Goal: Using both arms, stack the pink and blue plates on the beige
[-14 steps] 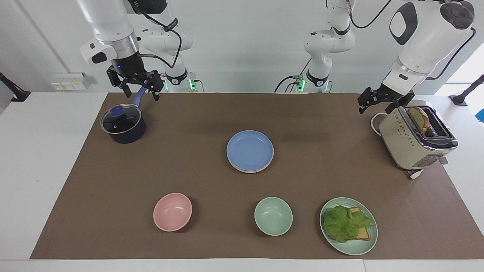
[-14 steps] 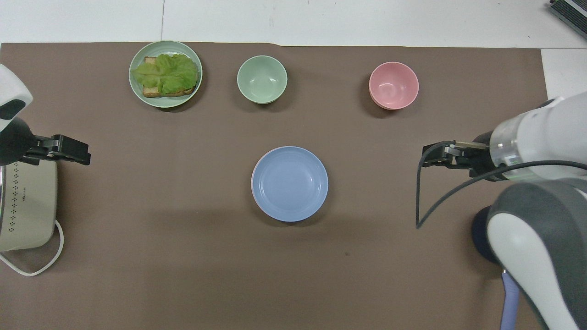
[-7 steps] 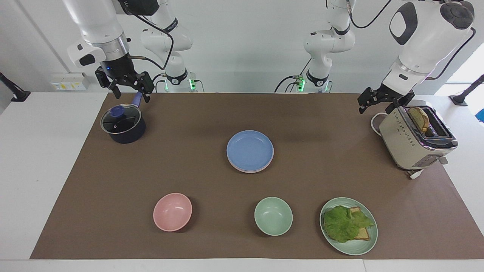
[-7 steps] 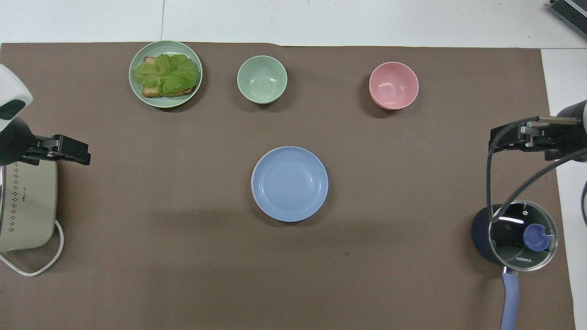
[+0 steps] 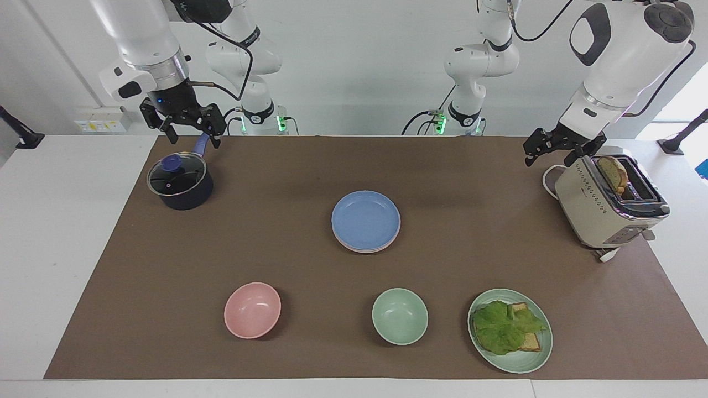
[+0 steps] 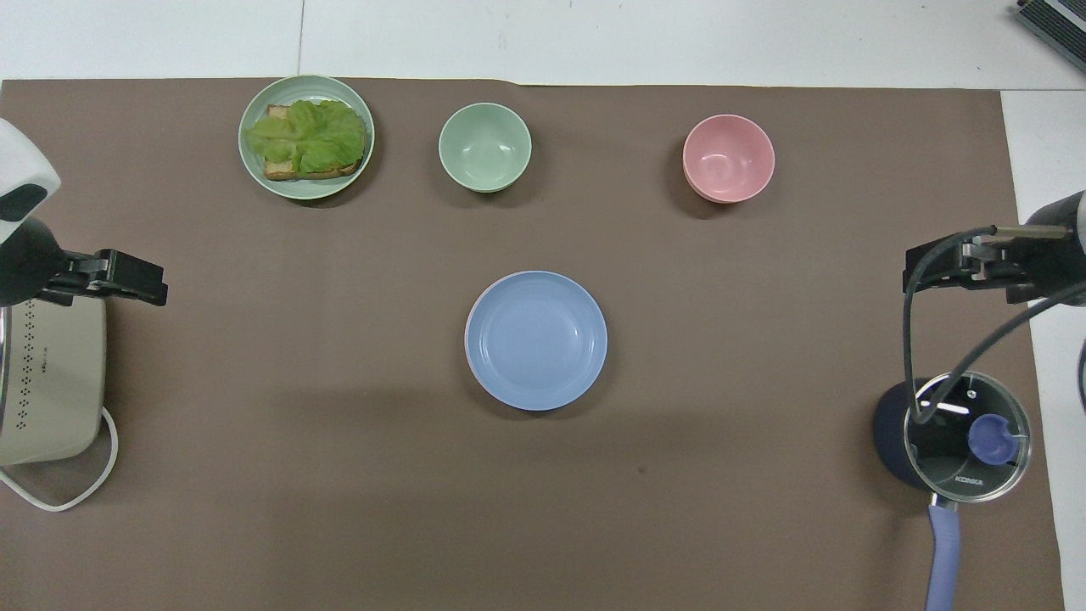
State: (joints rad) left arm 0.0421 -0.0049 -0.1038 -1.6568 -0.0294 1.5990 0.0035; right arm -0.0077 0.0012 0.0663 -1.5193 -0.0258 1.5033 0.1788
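Left gripper [image 5: 560, 148] and right gripper [image 5: 189, 128] hang raised, both empty, jaws apart.

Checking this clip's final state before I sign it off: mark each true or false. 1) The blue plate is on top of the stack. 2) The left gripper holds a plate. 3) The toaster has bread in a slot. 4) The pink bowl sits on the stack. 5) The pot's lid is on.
1) True: the blue plate tops the stack, a pink plate rim showing beneath it.
2) False: the left gripper is open and empty, over the table by the toaster.
3) True.
4) False: the pink bowl stands apart, farther from the robots.
5) True: the pot wears its glass lid; the right gripper hangs open above its handle.
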